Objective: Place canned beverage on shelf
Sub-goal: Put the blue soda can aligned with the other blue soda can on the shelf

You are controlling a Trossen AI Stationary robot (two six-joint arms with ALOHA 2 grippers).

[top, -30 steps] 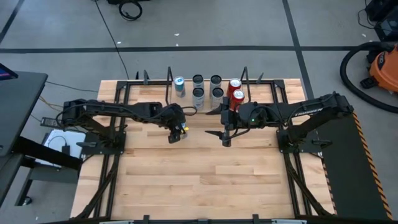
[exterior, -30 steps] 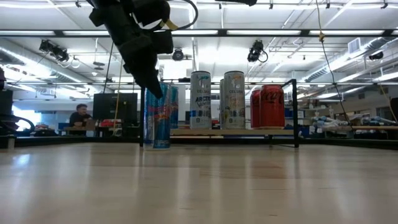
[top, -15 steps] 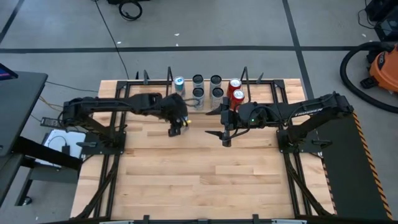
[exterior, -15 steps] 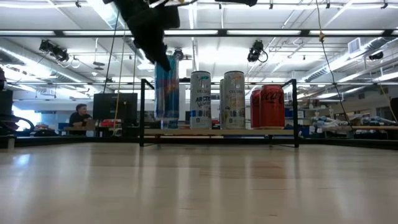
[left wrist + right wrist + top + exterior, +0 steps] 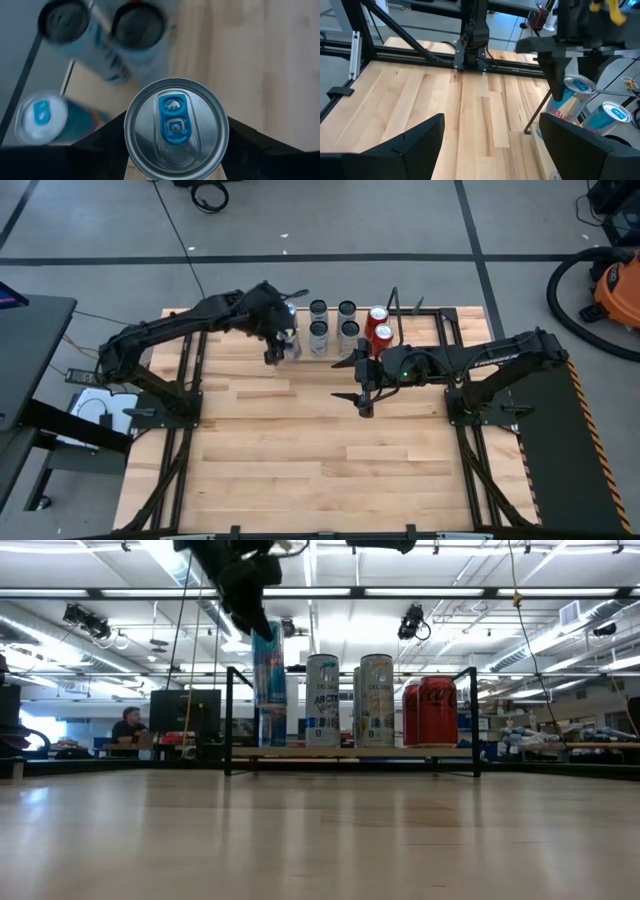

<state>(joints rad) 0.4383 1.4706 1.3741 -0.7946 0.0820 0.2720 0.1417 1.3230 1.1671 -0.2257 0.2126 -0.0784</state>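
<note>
One blue-and-silver can (image 5: 268, 665) hangs in the left gripper (image 5: 279, 340), clamped from above, fingers down either side of its body; in the left wrist view the can top (image 5: 176, 127) fills the space between the two dark fingers (image 5: 102, 137). Jaws closed on the can, not on anything else. Long axis upright, maybe slightly tilted in the low view. It sits above the shelf (image 5: 350, 752) at its left end, just inside the left black upright (image 5: 228, 720), bottom clearly off the plank, with a second blue can (image 5: 272, 727) standing on the shelf below and behind it.

Key relation: the free slot looks to lie straight down from the held can, front row, left of the two silver cans (image 5: 322, 700) and in front of the standing blue can. From above, the silver pair (image 5: 319, 332) is just beside the gripper, the red cans (image 5: 381, 335) further along. The next move looks like a plain vertical lower; the risk is clipping the blue can behind or the silver neighbour.

Right gripper (image 5: 361, 383) waits mid-table in front of the red cans, jaws wide, holding nothing. Left arm is the one on the job and much the nearer.
</note>
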